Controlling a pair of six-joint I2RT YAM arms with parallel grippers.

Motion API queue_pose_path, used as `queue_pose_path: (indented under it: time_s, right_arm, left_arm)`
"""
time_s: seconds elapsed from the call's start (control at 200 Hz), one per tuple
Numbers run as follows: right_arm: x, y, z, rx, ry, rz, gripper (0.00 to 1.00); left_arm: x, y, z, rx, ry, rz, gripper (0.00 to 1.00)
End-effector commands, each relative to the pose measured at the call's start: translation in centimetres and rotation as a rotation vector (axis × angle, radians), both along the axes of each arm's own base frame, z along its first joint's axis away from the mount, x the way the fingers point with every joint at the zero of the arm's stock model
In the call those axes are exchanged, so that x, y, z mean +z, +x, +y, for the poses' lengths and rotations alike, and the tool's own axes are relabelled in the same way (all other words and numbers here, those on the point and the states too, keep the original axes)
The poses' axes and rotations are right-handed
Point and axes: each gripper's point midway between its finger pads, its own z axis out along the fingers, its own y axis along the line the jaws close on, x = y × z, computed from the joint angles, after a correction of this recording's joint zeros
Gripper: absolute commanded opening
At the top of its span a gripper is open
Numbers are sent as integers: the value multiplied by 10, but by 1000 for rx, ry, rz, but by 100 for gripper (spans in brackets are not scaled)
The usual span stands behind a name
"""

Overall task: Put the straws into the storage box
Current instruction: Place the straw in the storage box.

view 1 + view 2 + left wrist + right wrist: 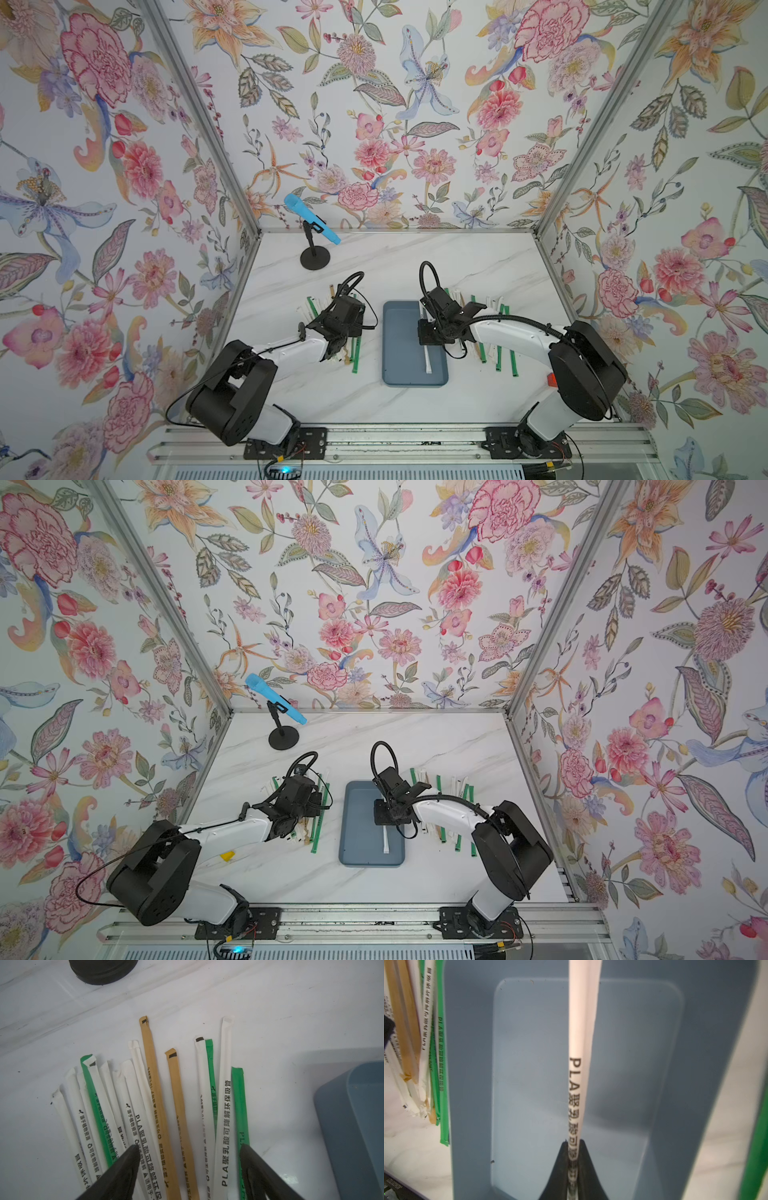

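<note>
The right hand [574, 1147] was clamped on a white straw [579, 1043] above the storage box [471, 1064]; released crooked, its end could catch the box's rim. Beside the box, the left hand [188, 1148] hung open over crowded straws [153, 1084] and might pinch several.

White links [291, 351], black joints [232, 390], black cables [421, 277]

1 storage box [399, 353], 1 mic [301, 210]; left pile: 3 green straws [239, 1105], 2 tan straws [177, 1105], ~9 white straws [225, 1084] (overlapping).
</note>
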Motion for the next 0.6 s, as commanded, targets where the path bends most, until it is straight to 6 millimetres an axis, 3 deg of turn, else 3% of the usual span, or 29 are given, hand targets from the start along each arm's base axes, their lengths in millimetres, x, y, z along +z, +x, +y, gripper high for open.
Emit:
queue_pose_path:
  time_s: [0.0, 0.165, 0.225, 0.315, 0.38, 0.595]
  right_arm:
    - [-18, -14, -12, -31, -48, 70, 12]
    - [-23, -9, -9, -25, -62, 59, 15]
    - [-23, -6, -7, -22, -60, 52, 29]
    - [-24, -6, -5, -19, -54, 53, 40]
    - [-23, -5, -6, -28, -51, 45, 56]
    - [2, -4, -6, -51, -4, -10, 64]
  left_arm:
    - [-3, 1, 1, 4, -9, 1, 79]
    - [-8, 3, -4, -20, -6, 19, 74]
    - [-8, 5, -10, -45, -17, 25, 69]
    - [-10, 3, -20, -88, -47, 42, 60]
    - [-10, 0, -25, -102, -59, 49, 56]
    - [-6, -15, -39, -116, -107, 59, 56]
